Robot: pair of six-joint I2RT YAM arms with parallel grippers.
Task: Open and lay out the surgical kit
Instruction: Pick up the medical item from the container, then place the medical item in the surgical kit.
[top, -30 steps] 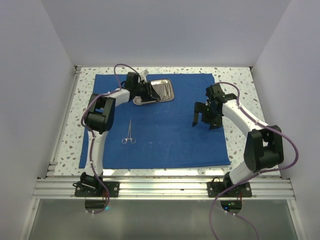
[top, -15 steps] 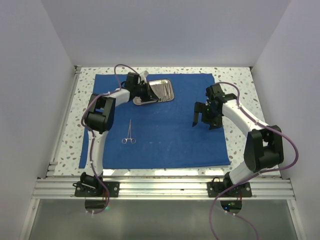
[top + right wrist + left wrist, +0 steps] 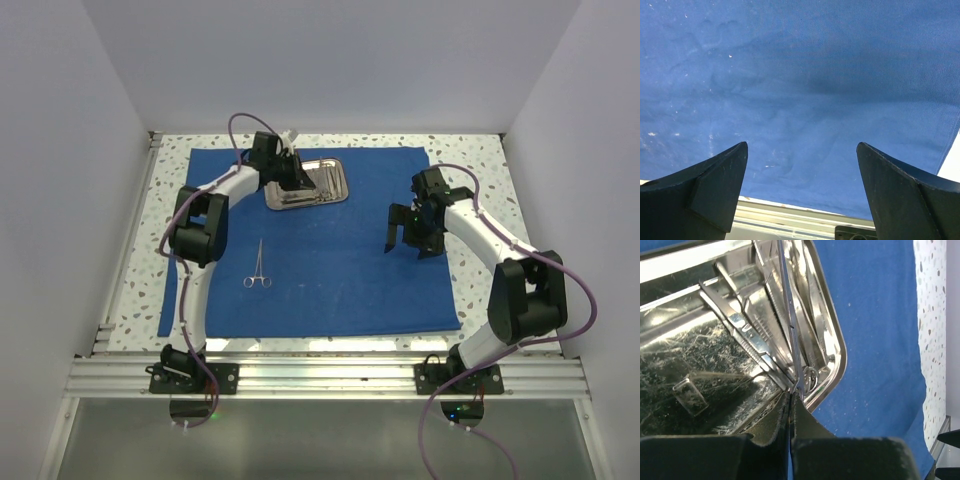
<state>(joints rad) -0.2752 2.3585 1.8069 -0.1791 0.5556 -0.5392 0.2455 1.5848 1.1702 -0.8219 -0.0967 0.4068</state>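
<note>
Left end effector [image 3: 791,399] has gone from partly apart a second ago to fully together. In the left wrist view its fingertips pinch the near end of a slim instrument [image 3: 788,315], a thin silver strip running up and away from the tips over the steel tray [image 3: 839,367]. I cannot tell whether it is tweezers or one arm of a scissor. In the top view the left wrist has also shifted from the tray's near-left corner towards its far-left side, so the lift looks begun, though the instrument's far end is still over the tray. Other instruments remain in the tray, lying side by side along its right wall; the count is unclear against the reflections. The tray [image 3: 312,203] sits at the far-middle of the blue cloth [image 3: 340,280], which lies spread flat on the speckled bench [image 3: 480,150]. One pair of forceps [image 3: 258,268] already lies on the cloth, left of centre and well apart from the tray, and has not moved over the last second. Right end effector [image 3: 408,236] is unchanged, with jaws wide apart and holding nothing, and it hovers over bare cloth on the right side. Judgement: the cloth is opened, one tool is laid out and a second is now gripped. The next step is likely to carry it clear of the rim and set it beside the forceps. The main risk is that the thin strip pivots or slips in the pinch, or drags a neighbour out with it.
</note>
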